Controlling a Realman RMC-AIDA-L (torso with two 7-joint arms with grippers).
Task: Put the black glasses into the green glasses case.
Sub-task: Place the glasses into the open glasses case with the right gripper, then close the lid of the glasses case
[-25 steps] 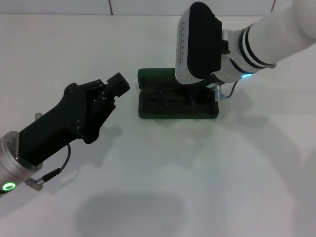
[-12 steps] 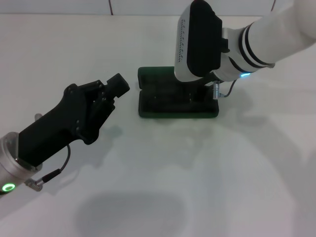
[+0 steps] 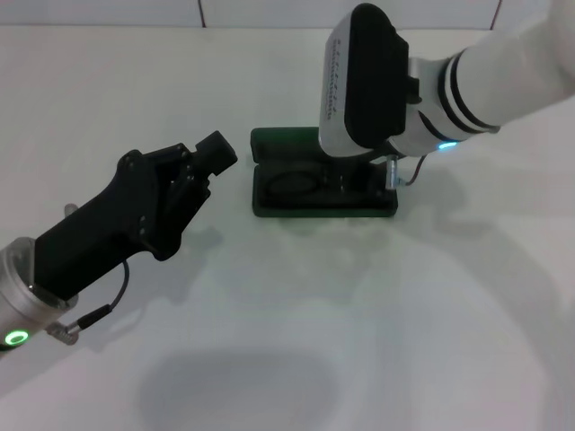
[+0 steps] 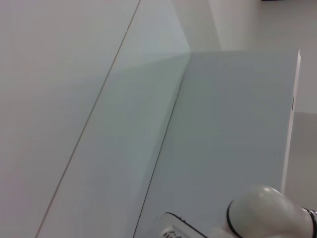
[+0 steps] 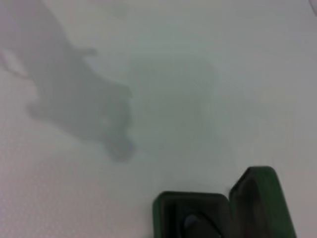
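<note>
Black glasses point(image 3: 296, 184) lie inside the open green glasses case point(image 3: 269, 205) on the tabletop point(image 3: 269, 341). Right gripper point(image 3: 364, 166) directly over case, jaws hidden, cannot tell. Left gripper point(image 3: 216, 153) idle beside, jaws look together. Placement looks nearly done; retreat left.

green glasses case point(image 3: 269, 203): one, lying open beneath the right gripper point(image 3: 346, 175)
black glasses point(image 3: 296, 184): one pair, inside the case, partly hidden under the right gripper
grippers: two, the left gripper point(image 3: 214, 154) beside the case
table point(image 3: 377, 314): one, white
</note>
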